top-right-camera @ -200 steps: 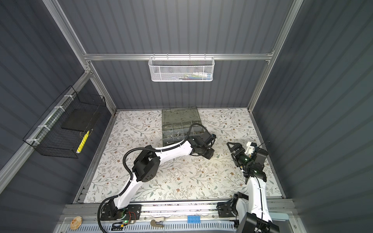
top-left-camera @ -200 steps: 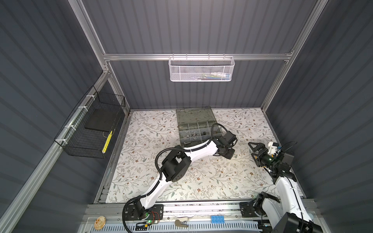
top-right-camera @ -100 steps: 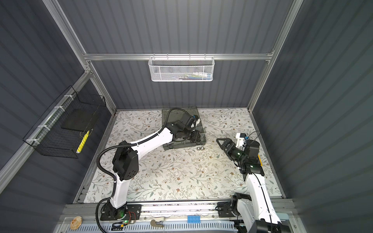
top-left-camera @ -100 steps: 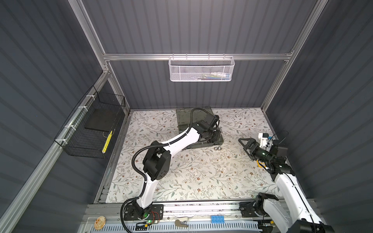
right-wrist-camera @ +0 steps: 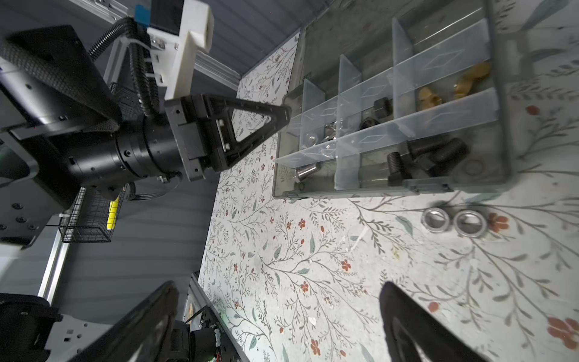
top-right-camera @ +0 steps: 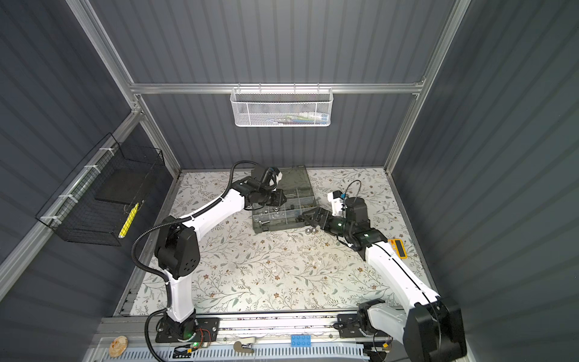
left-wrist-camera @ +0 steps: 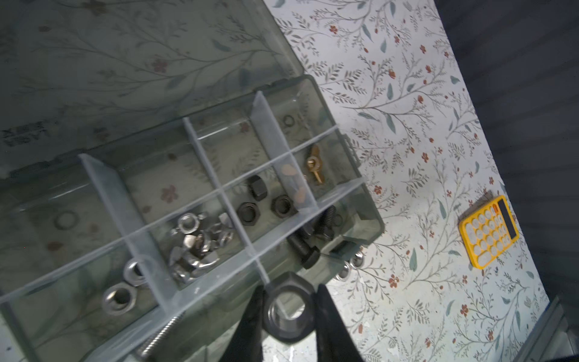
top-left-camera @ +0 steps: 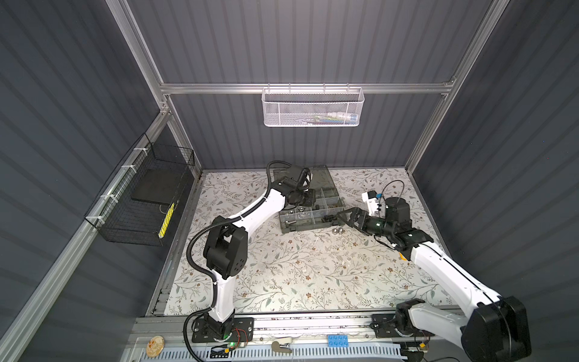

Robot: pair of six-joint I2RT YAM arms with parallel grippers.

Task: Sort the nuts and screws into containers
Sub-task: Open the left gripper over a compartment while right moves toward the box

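Looked down on a pale floral-patterned tabletop [top-left-camera: 297, 266] boxed in by dark grey ribbed walls, with a white mesh basket [top-left-camera: 313, 109] hung on the far wall and a black wire basket [top-left-camera: 141, 203] on the left wall. Found the translucent grey-green plastic organiser case [top-left-camera: 310, 226] lying open at the far middle of the tabletop, lid folded back towards the far wall.

Saw the left gripper [left-wrist-camera: 289, 294] hanging over the left part of the case, jaws drawn close and pinching a black metal hex nut [left-wrist-camera: 288, 308] from both sides. Could not make out the compartment beneath it.

Noted sorted pieces inside the dividers: a heap of silver wing nuts [left-wrist-camera: 197, 244], three smaller black hex nuts [left-wrist-camera: 260, 203], one brass-coloured wing nut [left-wrist-camera: 315, 163], black bolts [left-wrist-camera: 310, 241] in the near row, and a silver bolt [left-wrist-camera: 163, 332] in the near-left corner.

Spotted two loose silver round nuts [right-wrist-camera: 436, 220] side by side on the tabletop, just beside the near wall of the case.

Saw the right gripper [right-wrist-camera: 279, 285] high over the tabletop, to the right of those two nuts, jaws spread wide with nothing between them.

Noticed a yellow plastic calculator [top-right-camera: 397, 247] lying flat near the right edge.
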